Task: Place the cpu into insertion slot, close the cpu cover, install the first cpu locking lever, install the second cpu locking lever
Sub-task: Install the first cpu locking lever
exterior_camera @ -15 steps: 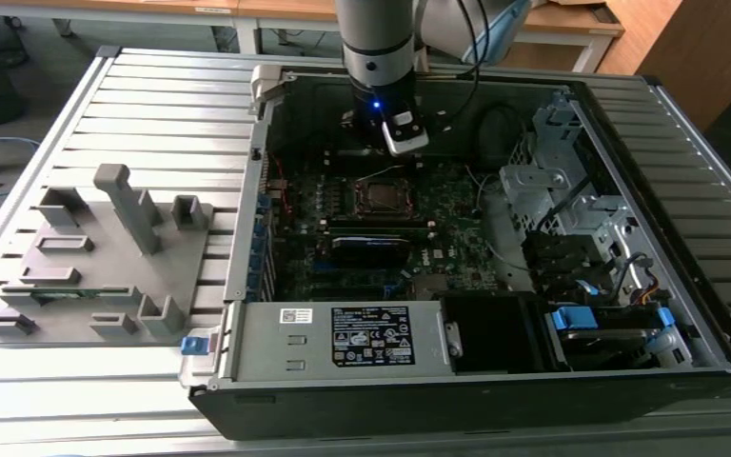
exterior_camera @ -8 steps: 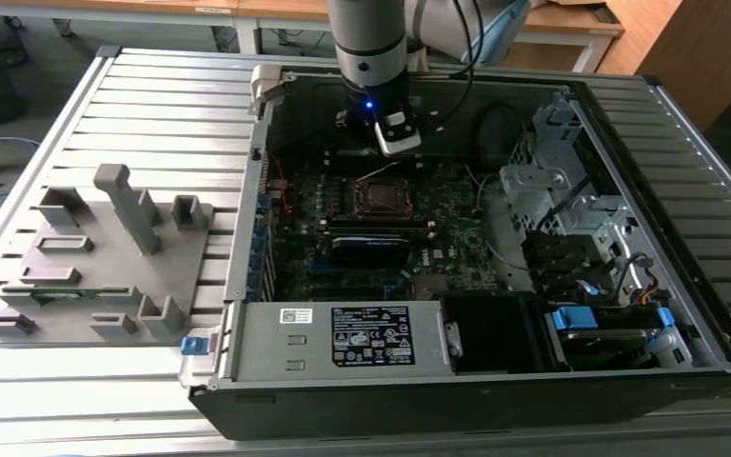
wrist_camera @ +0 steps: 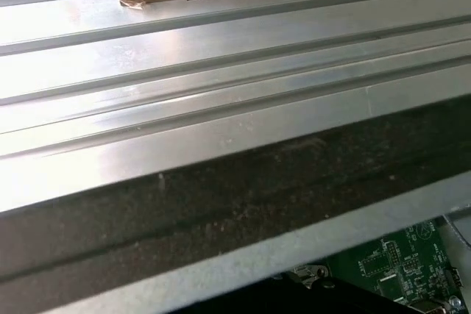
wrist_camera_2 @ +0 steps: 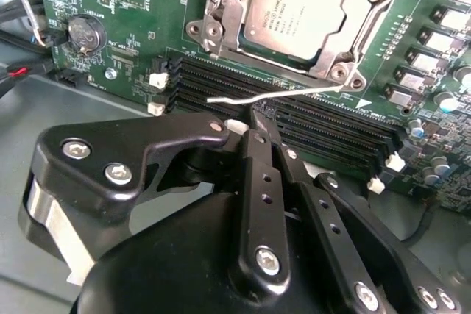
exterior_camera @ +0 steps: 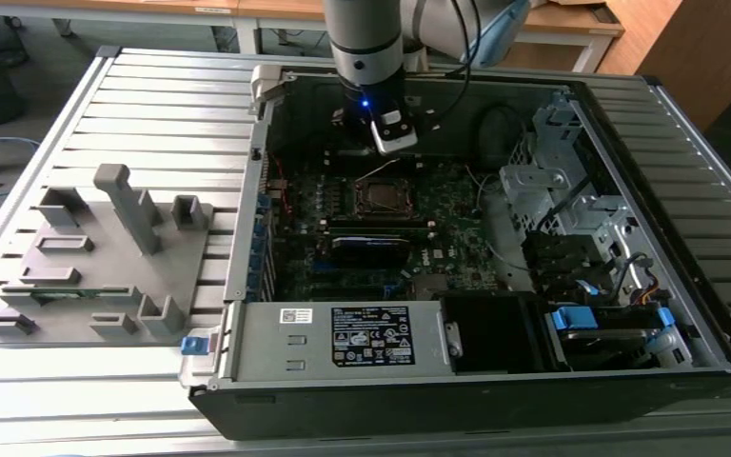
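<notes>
**Jaws closed beside the socket lever, chip seated**

The arm (exterior_camera: 365,38) is reaching down from the far side into the open computer case (exterior_camera: 245,238), which is lying on the slatted metal worktop (exterior_camera: 149,114). The gripper (exterior_camera: 395,141) is hanging just on the far side of the insertion slot (exterior_camera: 379,196), near the middle of the green motherboard (exterior_camera: 448,214).

In the second wrist view its black fingers (wrist_camera_2: 257,182) are coming together at the tips, so the jaws are looking closed with nothing showing between them. They are pointing at a thin silver lever (wrist_camera_2: 294,93), which is lying out across the black memory slots (wrist_camera_2: 324,126) just beside the socket. I cannot tell whether the tips are touching that lever.

The cpu (wrist_camera_2: 294,5) is sitting in the slot. The cpu cover (wrist_camera_2: 228,12) is lying down around it, framing its dull metal top. A coin battery (wrist_camera_2: 85,34) is sitting on the board, well apart from the socket.

At the near end of the case, the power supply (exterior_camera: 365,335) is showing its label. A grey fixture (exterior_camera: 99,257) is resting on the worktop at the exterior view's left, apart from the case.
</notes>
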Motion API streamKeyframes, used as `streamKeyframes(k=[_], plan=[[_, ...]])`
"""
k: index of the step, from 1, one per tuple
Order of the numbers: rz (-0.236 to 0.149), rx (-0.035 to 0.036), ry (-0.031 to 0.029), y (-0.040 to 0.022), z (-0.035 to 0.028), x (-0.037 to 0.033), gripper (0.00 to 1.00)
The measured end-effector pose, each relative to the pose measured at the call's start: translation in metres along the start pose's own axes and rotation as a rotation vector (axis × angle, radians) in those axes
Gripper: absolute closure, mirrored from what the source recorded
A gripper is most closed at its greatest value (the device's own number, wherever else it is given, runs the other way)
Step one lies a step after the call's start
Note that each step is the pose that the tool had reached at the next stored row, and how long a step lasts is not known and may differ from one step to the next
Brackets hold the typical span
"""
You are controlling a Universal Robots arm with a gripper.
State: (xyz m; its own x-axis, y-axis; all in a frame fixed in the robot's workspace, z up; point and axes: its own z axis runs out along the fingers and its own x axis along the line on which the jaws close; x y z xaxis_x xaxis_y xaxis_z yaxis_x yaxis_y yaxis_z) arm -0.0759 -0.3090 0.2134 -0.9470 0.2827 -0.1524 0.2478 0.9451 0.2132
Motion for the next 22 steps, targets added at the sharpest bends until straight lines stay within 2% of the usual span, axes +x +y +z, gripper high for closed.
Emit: streamKeyframes(k=[7, 22], plan=[[0.002, -0.0067, 0.0017, 0.0016, -0.0076, -0.0010, 0.90], [0.002, -0.0068, 0.0016, -0.0037, -0.0088, -0.0027, 0.90]])
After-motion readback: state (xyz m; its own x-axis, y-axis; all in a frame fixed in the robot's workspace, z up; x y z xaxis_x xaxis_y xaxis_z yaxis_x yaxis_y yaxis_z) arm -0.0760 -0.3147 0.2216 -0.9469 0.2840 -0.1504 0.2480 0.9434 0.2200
